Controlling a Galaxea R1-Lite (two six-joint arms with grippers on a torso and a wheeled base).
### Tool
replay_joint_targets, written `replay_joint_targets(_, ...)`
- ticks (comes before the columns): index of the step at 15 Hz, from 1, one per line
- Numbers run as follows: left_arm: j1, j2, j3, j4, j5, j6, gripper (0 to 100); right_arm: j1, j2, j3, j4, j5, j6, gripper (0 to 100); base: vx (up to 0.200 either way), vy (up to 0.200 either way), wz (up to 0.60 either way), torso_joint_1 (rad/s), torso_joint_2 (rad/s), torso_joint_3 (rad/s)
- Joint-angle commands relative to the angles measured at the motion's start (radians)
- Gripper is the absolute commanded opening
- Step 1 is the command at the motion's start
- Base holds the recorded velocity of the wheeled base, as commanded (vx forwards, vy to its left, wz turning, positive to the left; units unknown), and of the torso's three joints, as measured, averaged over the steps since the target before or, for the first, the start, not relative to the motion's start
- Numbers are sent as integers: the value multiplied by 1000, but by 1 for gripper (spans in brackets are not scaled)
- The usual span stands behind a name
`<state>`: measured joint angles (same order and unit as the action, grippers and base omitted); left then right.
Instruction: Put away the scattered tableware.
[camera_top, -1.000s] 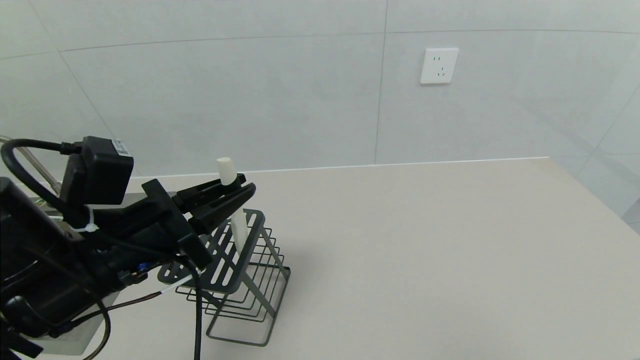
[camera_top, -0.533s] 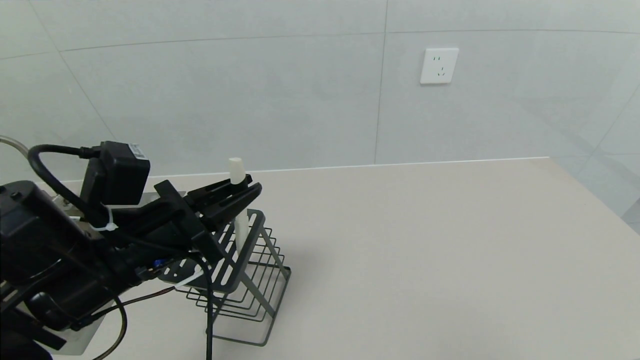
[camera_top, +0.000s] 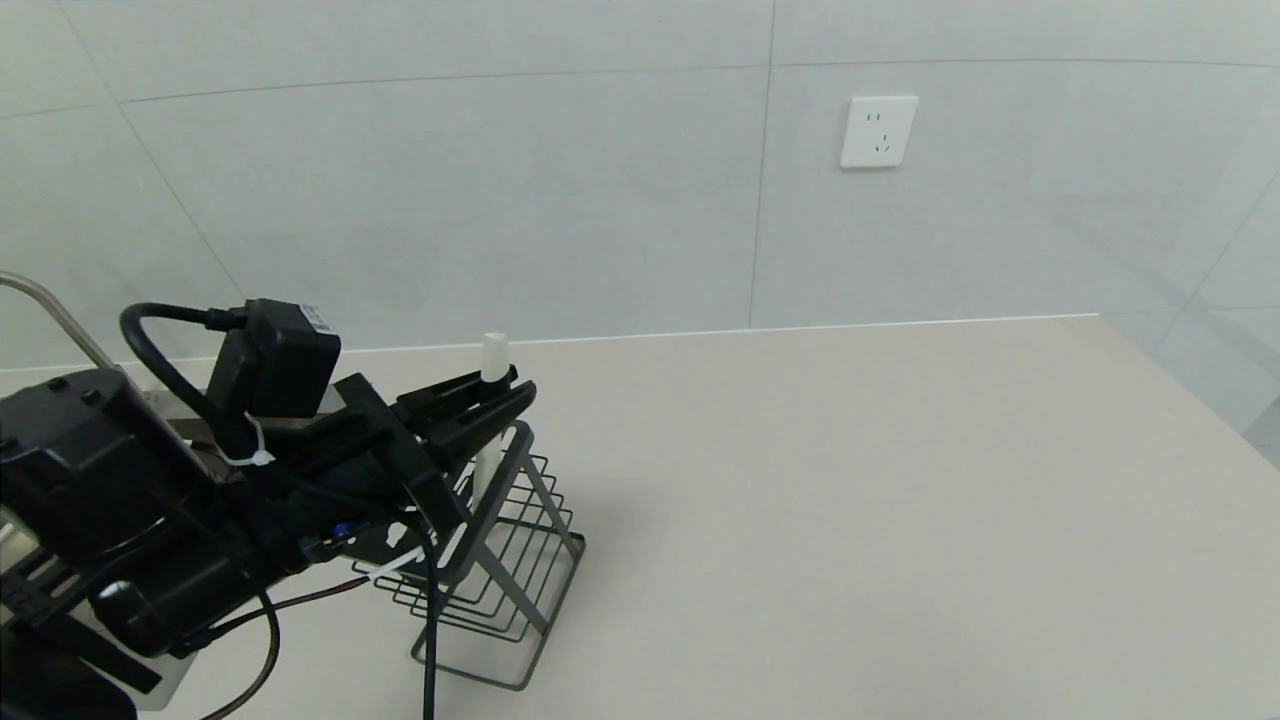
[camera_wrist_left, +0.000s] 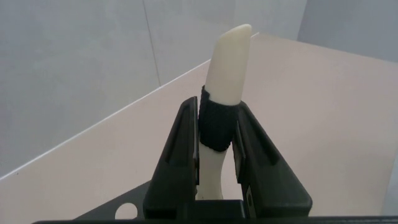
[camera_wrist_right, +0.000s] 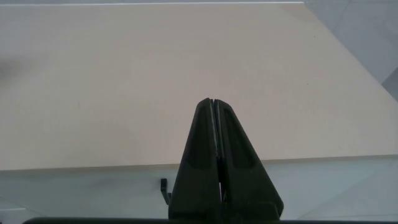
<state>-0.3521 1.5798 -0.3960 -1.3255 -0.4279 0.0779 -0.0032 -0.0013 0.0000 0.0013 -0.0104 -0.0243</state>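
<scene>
My left gripper (camera_top: 503, 392) is closed tight on a white utensil handle (camera_top: 493, 352), holding it upright. From my left wrist, that gripper (camera_wrist_left: 219, 121) has its two black fingers (camera_wrist_left: 184, 146) pinching the handle (camera_wrist_left: 229, 59) on both sides, and the rounded cream tip stands well clear above them. From my head I can see what the wrist cannot. Below my fingers the handle runs down into a dark wire rack (camera_top: 510, 572), passing through its slotted top plate near the corner farthest from me. How deep it goes is hidden by the plate and by my arm. The rack stands on a pale beige counter (camera_top: 850, 500), towards my left side. My right gripper (camera_wrist_right: 214, 111) is closed with nothing in it, its fingers pressed flat together with only a thin seam between them. It hangs over a bare stretch of the same counter (camera_wrist_right: 124, 81), whose edge runs across just under it. The counter ends at a wall of large pale grey tiles (camera_top: 500, 180) with thin joints. A white socket (camera_top: 878, 131) sits on that wall, up and to my right. Its slots are visible, but any print on it is too small to read. My left wrist also takes in the counter (camera_wrist_left: 323, 93) and the grey wall (camera_wrist_left: 74, 74) beyond the handle.
</scene>
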Motion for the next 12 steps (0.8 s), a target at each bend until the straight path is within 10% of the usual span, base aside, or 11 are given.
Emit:
replay_joint_targets(1,2,6,2,0,0,0,0,0,1,0,0,0,0,0,0,0,0,0,0,0)
replay_joint_targets(12,7,26,63,-41,0,-1,0,0,1,0,0,0,1,0,0,0,0,0,0,0)
